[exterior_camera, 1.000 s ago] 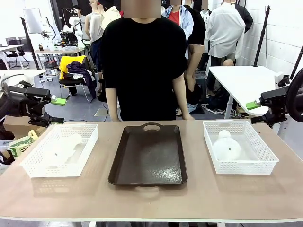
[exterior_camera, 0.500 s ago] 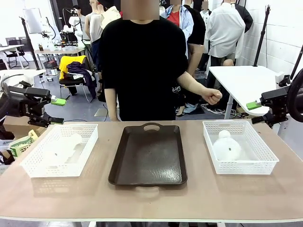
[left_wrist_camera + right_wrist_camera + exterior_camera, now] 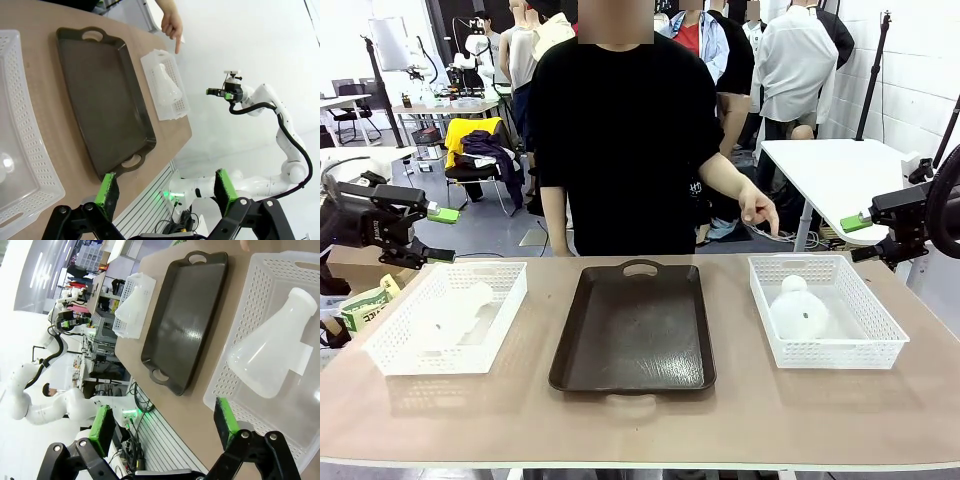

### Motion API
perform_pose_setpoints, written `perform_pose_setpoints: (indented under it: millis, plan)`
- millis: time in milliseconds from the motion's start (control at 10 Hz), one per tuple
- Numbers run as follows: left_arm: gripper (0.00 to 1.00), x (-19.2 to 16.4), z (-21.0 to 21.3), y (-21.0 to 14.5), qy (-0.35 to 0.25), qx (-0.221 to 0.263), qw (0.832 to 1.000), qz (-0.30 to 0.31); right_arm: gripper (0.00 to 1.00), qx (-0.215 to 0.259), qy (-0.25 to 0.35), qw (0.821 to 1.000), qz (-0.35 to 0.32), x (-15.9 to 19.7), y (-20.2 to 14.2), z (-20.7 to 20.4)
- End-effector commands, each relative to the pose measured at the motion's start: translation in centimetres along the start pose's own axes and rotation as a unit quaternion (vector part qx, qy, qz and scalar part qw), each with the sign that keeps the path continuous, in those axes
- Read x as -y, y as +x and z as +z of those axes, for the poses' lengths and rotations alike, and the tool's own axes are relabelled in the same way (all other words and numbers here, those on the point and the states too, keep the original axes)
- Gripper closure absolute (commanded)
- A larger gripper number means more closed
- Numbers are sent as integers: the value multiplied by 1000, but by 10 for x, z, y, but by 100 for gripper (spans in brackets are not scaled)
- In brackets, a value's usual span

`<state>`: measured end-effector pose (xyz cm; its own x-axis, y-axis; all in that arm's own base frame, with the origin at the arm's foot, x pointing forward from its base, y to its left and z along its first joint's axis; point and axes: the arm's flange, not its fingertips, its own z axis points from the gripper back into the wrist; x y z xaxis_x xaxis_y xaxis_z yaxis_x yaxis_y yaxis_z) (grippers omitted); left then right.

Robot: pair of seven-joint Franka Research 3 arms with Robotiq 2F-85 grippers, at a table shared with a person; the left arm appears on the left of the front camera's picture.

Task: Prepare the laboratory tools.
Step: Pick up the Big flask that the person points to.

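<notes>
flask (image 3: pixel 272 352): translucent frosted plastic | tray (image 3: pixel 632 330): glossy dark | basket (image 3: pixel 835 352): white perforated plastic | table (image 3: pixel 640 420): slightly glossy

Reading no legible text, number or brand anywhere. Showing small white print low on the black shirt (image 3: pixel 694 187), too tiny to make out. Showing dark marks on the green-and-white packet (image 3: pixel 360 305) beside the table's left end, too blurred to read. Bearing a white rectangular patch (image 3: pixel 300 359) on the flask (image 3: pixel 265 360) in the right wrist view, with no writing readable on it.
</notes>
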<state>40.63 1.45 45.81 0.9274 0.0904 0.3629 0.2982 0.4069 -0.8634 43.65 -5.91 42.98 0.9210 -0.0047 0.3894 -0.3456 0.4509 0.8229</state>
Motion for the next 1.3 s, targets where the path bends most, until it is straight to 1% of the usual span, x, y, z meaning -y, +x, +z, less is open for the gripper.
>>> perform_pose_setpoints:
  millis: [0, 900, 1000, 1100, 1200]
  plan:
    - [0, 0, 0, 1, -5, 4, 1000, 2, 0, 2, 3, 1000, -4, -1, 1, -1]
    - [0, 0, 0, 1, -5, 4, 1000, 2, 0, 0, 0, 1000, 0, 0, 0, 0]
    - [0, 0, 0, 1, -5, 4, 1000, 2, 0, 14, -8, 1000, -6, -9, 5, 3]
    - [0, 0, 0, 1, -5, 4, 1000, 2, 0, 15, -28, 999, -16, -20, 12, 5]
    - [0, 0, 0, 1, -5, 4, 1000, 2, 0, 15, -80, 996, -49, -34, 23, 4]
